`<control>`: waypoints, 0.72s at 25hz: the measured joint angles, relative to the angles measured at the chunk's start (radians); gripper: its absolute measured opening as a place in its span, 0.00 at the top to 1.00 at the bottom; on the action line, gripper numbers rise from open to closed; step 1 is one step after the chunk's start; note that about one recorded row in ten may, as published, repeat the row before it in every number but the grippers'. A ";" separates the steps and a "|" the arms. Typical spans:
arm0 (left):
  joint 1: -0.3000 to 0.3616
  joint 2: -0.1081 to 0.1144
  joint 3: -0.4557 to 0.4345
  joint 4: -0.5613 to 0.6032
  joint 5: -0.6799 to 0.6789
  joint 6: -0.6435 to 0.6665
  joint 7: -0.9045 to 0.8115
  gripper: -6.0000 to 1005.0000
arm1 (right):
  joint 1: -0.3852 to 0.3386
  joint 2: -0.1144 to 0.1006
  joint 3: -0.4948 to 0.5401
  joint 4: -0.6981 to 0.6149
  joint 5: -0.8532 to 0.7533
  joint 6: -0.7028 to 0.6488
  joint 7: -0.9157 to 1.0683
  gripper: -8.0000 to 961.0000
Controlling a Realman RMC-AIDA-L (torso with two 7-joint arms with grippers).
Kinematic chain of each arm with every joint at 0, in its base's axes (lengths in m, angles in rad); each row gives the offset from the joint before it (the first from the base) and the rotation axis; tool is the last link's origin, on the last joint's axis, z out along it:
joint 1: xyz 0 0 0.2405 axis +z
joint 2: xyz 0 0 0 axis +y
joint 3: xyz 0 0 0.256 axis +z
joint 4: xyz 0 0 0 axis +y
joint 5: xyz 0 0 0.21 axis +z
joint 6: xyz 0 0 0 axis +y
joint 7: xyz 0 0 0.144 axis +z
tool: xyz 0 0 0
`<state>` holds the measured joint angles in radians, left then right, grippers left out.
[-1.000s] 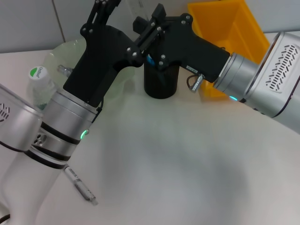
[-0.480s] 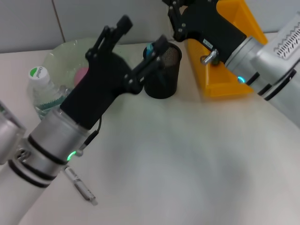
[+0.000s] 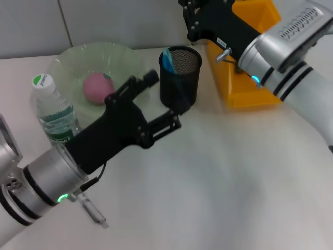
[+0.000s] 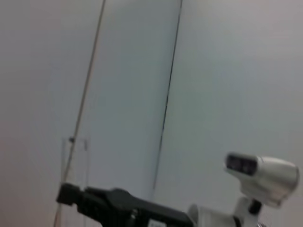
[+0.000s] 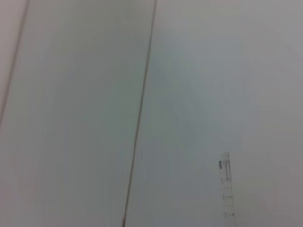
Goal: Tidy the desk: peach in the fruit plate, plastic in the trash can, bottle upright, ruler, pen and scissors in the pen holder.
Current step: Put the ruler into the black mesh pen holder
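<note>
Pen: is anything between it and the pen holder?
Only the robot's own left arm. The pen lies on the near part of the desk, partly under that arm, which stretches along the line to the pen holder. The open left hand is just short of it. No other object lies between them.

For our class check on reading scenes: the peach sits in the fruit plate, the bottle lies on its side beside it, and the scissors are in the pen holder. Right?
Not quite. The head view shows the bottle standing upright beside the fruit plate, not lying down. The rest holds: the peach sits in the plate and the scissors are in the pen holder.
</note>
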<state>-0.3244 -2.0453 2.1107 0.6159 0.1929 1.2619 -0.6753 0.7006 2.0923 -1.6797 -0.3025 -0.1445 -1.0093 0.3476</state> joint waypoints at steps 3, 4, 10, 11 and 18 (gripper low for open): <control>0.007 0.002 -0.060 -0.010 0.110 0.003 -0.050 0.14 | 0.013 0.000 -0.025 -0.001 0.036 0.039 0.008 0.98; 0.011 0.002 -0.072 -0.010 0.135 0.004 -0.060 0.14 | 0.018 0.000 -0.038 -0.002 0.050 0.052 0.010 0.98; 0.037 0.006 -0.121 -0.010 0.185 0.010 -0.089 0.14 | 0.041 0.000 -0.081 -0.004 0.067 0.114 0.034 0.98; 0.039 0.006 -0.124 -0.010 0.186 0.011 -0.090 0.14 | 0.047 0.000 -0.086 -0.005 0.068 0.137 0.039 0.98; 0.042 0.009 -0.140 -0.009 0.188 0.013 -0.102 0.14 | 0.060 0.000 -0.086 -0.003 0.073 0.202 0.040 0.98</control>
<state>-0.2822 -2.0363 1.9704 0.6068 0.3805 1.2750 -0.7769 0.7605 2.0923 -1.7661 -0.3057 -0.0717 -0.8071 0.3875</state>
